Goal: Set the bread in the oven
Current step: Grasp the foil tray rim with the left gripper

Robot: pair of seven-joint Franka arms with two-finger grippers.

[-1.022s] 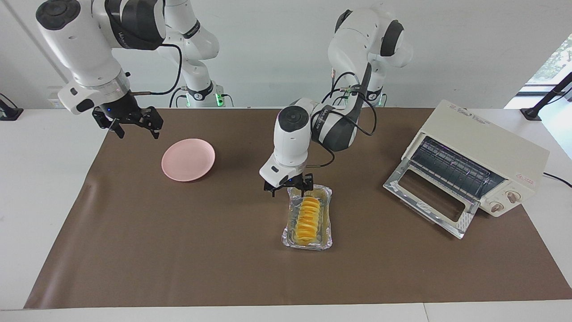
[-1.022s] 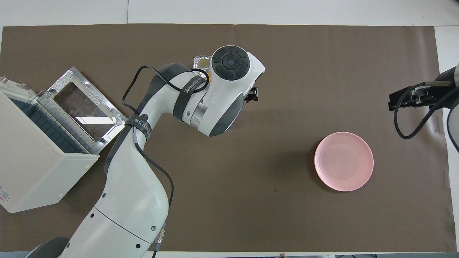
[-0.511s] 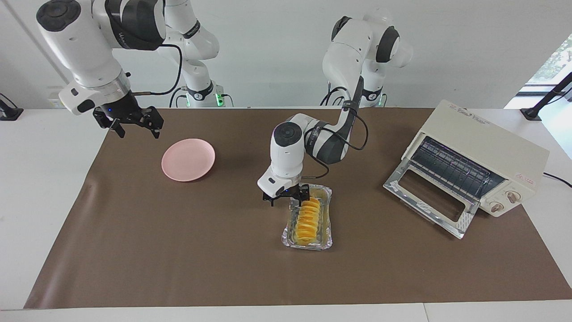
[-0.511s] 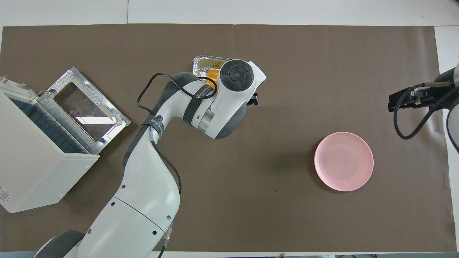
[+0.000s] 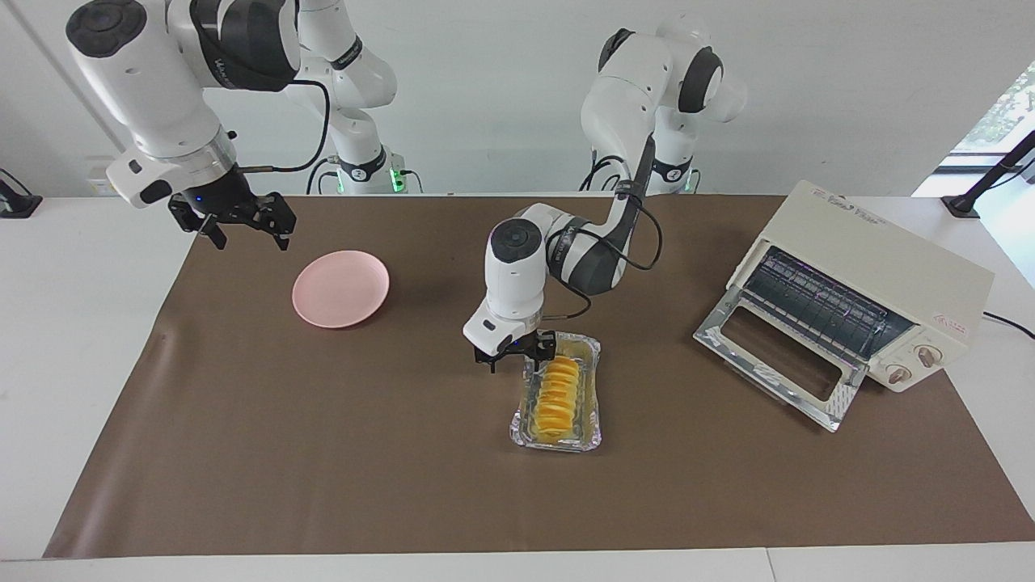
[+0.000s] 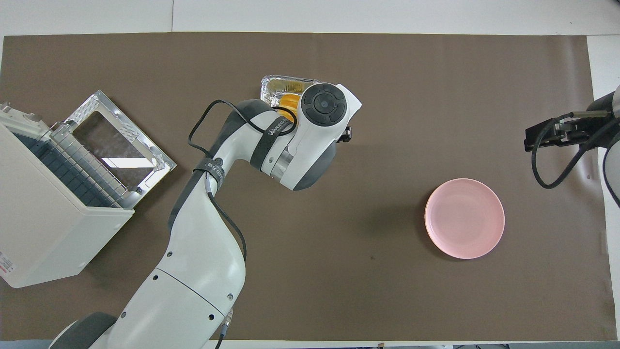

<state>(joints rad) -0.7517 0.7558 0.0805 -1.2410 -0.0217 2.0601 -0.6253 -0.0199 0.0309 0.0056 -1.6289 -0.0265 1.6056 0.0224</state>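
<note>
The bread (image 5: 556,394) is a ridged yellow-orange loaf lying in a silver foil tray (image 5: 596,398) at mid-table; in the overhead view the left wrist covers most of the bread (image 6: 289,101). My left gripper (image 5: 521,356) is down at the tray's end nearer the robots. It is open, one finger inside the tray by the loaf's end and the other outside the tray wall, toward the right arm's end. The cream-white oven (image 5: 881,263) stands at the left arm's end with its glass door (image 5: 776,356) dropped open. My right gripper (image 5: 242,222) waits open above the mat's edge.
A pink plate (image 5: 340,288) lies on the brown mat toward the right arm's end, below and beside the right gripper. The oven's wire rack (image 5: 817,301) shows inside the opening. The left forearm stretches over the mat between its base and the tray.
The left gripper has come down lower onto the tray's near end, shifted slightly toward the right arm's end, and its fingers have begun to narrow. The right arm has not moved.
</note>
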